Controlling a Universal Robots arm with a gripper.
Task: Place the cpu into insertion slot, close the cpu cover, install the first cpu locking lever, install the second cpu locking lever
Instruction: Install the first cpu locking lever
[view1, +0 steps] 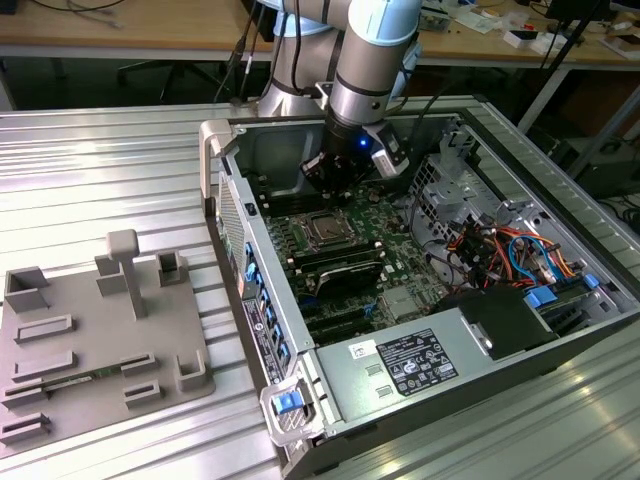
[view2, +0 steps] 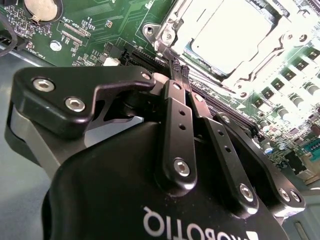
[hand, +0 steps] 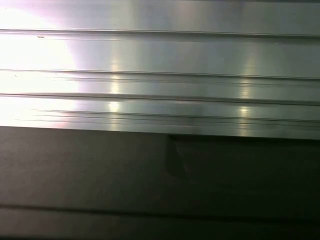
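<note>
The cpu (view2: 235, 30) lies flat in the socket on the green motherboard, its silvery top glaring in the light. The cpu cover (view2: 172, 27) lies down around it as a metal frame. In the exterior view the socket with the cpu (view1: 325, 231) sits mid-board inside the open computer case. My gripper (view2: 179, 67) is shut, its two black fingers (view2: 172, 115) pressed together, with the tips right at the socket's edge beside the cover frame. In the exterior view the gripper (view1: 327, 180) hangs just behind the socket, low over the board. Nothing shows between the fingers.
The case wall (view1: 240, 210) stands on the exterior view's left of the board. A power supply (view1: 415, 362) with a white label sits in front, and cable bundles (view1: 500, 250) lie to the right. A grey fixture plate (view1: 90, 340) rests on the ribbed metal table (hand: 160, 65).
</note>
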